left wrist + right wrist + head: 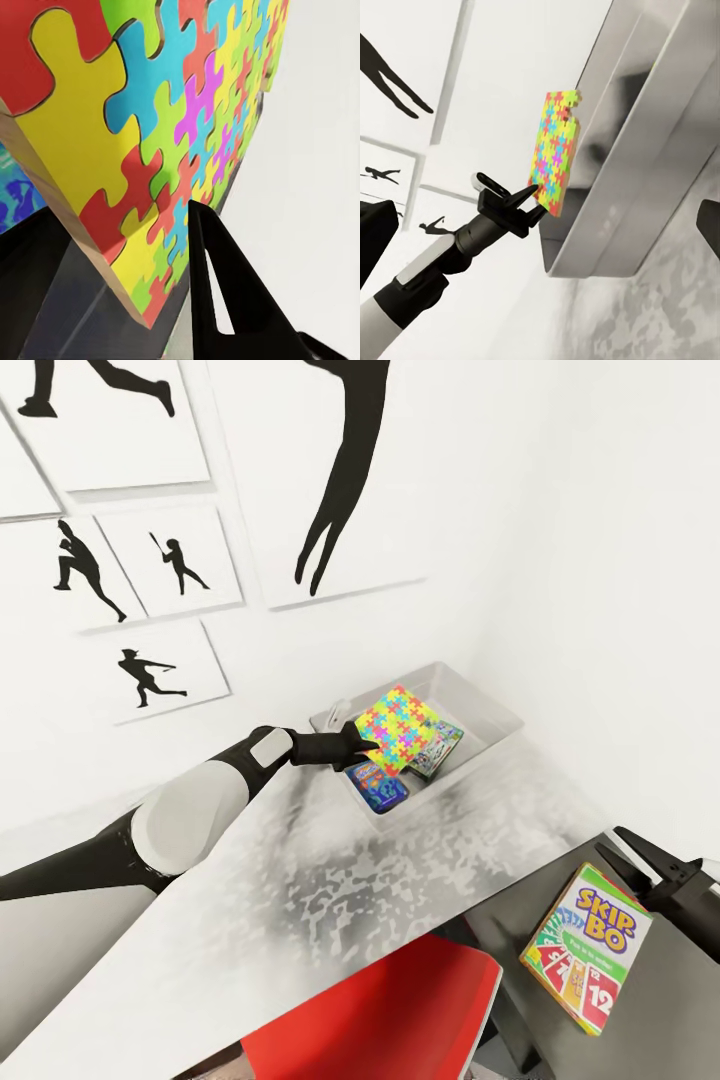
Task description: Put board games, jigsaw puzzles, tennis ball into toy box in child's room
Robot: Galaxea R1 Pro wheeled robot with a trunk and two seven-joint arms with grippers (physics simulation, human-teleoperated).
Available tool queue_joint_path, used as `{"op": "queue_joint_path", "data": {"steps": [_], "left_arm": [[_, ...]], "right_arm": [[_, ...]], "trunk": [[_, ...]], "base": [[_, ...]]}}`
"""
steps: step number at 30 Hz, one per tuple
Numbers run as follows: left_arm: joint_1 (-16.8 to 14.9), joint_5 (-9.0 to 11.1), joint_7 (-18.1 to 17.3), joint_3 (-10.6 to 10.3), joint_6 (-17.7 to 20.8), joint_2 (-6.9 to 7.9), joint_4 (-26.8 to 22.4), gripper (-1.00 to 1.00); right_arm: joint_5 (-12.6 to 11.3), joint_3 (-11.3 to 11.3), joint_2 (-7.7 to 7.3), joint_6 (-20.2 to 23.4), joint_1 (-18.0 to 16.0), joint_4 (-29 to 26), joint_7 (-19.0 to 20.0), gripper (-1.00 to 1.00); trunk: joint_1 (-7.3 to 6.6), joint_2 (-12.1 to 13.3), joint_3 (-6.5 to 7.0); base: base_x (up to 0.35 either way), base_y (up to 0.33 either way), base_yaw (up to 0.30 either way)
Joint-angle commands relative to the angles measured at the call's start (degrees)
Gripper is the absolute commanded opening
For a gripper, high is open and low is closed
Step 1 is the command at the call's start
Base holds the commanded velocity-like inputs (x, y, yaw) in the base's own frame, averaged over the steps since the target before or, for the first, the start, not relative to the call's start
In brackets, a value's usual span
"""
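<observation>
"SKIP-BO" and "12" — on the yellow-green game box (587,958).

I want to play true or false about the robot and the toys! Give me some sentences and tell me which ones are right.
1. The left gripper holds the multicolour jigsaw puzzle box. True.
2. The yellow-green Skip-Bo box lies in the pale grey toy box. False: it lies on the dark grey side unit.
3. A small blue game box is in the toy box. True.
4. The chair seat is blue. False: it is red.
</observation>
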Motion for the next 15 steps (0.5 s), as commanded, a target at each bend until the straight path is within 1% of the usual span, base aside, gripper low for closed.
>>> {"op": "queue_joint_path", "data": {"steps": [1, 3, 7, 14, 15], "left_arm": [[0.0, 0.5, 0.1, -0.5, 0.4, -0.01, -0.1, -1.00], [0.0, 0.5, 0.1, -1.3, 0.3, -0.01, -0.2, -1.00], [0.0, 0.5, 0.1, -1.7, 0.2, -0.01, -0.2, -1.00], [0.0, 0.5, 0.1, -1.9, 0.2, -0.01, -0.2, -1.00], [-0.3, 1.3, -0.4, -1.1, 0.8, -0.01, -0.6, -1.00]], "right_arm": [[0.2, -0.1, 0.00, 0.2, -0.1, 0.0, 0.3, 1.00], [0.2, -0.1, 0.00, 0.2, -0.1, 0.0, 0.3, 1.00], [0.3, -0.8, 0.23, 0.2, 0.0, 0.0, 0.4, 1.00], [0.3, -1.3, 0.39, 0.2, 0.0, 0.0, 0.4, 1.00], [0.4, -1.5, 0.72, 0.2, 0.0, 0.0, 0.4, 1.00]], "trunk": [[0.03, -0.1, -0.18], [0.03, -0.1, -0.36], [0.03, -0.1, -0.73], [0.03, -0.1, -1.22], [0.03, -0.1, -1.21]], "base": [[0.000, 0.000, 0.000], [0.000, 0.000, 0.000], [0.000, 0.000, 0.000], [0.000, 0.000, 0.000], [0.000, 0.000, 0.000]]}}
